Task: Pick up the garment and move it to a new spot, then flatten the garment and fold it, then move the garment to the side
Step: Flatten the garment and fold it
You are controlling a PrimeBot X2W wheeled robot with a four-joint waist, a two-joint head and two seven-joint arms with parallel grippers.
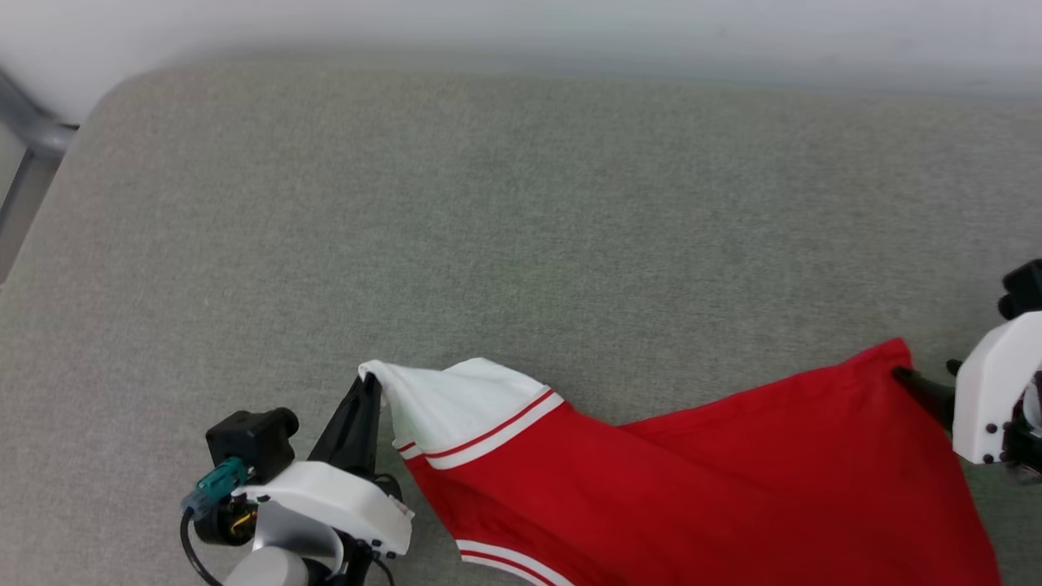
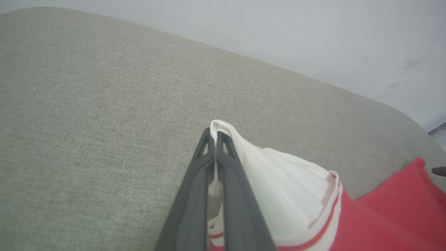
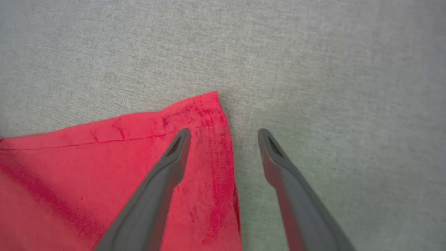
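Now the red jersey-style shirt (image 1: 692, 472) lies spread across the near part of the grey fabric-covered table (image 1: 521, 203), running off the bottom edge of the head view. Its white sleeve (image 2: 285, 188), trimmed with red stripes, is lifted into a peak at the near left. The left end effector (image 2: 214, 134) is pinched tight on that peak, with white cloth caught between its dark fingers. At the right, the shirt's red corner (image 3: 205, 108) lies flat on the table. The right end effector (image 3: 224, 134) stands spread wide and grips nothing, one finger (image 3: 174, 157) over the red fabric and the other (image 3: 275, 157) over bare grey cloth just beside the shirt's edge
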